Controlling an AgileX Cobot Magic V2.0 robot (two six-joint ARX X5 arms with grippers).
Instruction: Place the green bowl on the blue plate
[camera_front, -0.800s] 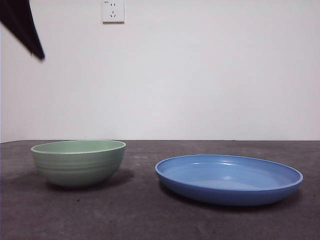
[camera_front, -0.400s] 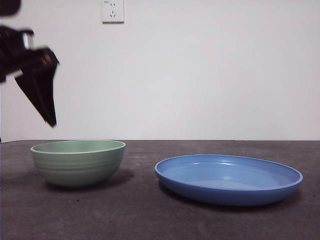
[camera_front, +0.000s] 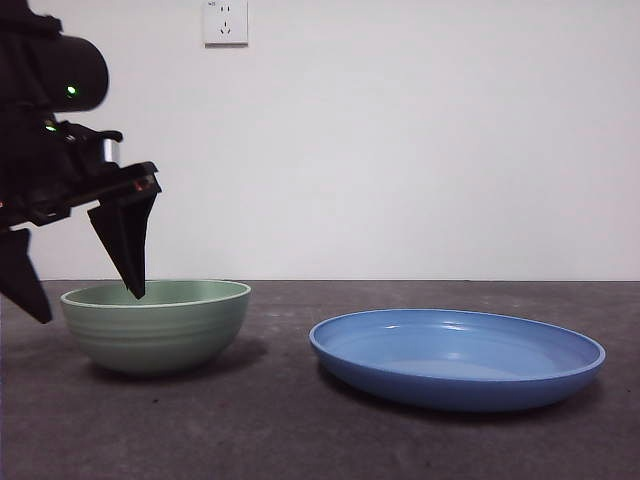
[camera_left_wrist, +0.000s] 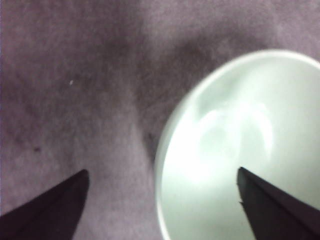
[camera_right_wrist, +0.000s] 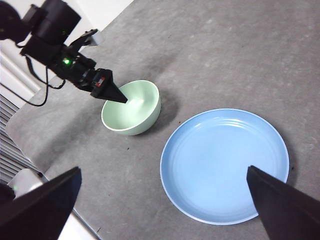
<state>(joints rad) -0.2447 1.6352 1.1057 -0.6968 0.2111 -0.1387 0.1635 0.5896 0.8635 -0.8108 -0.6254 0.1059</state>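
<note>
A pale mint-green, glossy round bowl with faint ridges round its side (camera_front: 157, 325) stands upright on the dark grey felt-like tabletop (camera_front: 300, 430), and a wide, shallow, glossy blue round plate with a sloping rim (camera_front: 457, 358) lies beside it, the two near each other but not touching. The left hand (camera_front: 85, 295) hangs at the bowl's edge with its two black jaws spread wide and nothing held between them: one pointed jaw dips just over the rim into the bowl's mouth, the other sits outside the bowl, over the tabletop. From the left wrist view the bowl (camera_left_wrist: 240, 150) shows blurred and bright, its rim passing between the jaws of that hand (camera_left_wrist: 162, 180). The right hand (camera_right_wrist: 162, 175) waits high above the tabletop with its jaws also far apart and empty, looking down on the bowl (camera_right_wrist: 132, 107) and the plate (camera_right_wrist: 225, 165). A white wall socket (camera_front: 226, 22) sits on the wall behind
</note>
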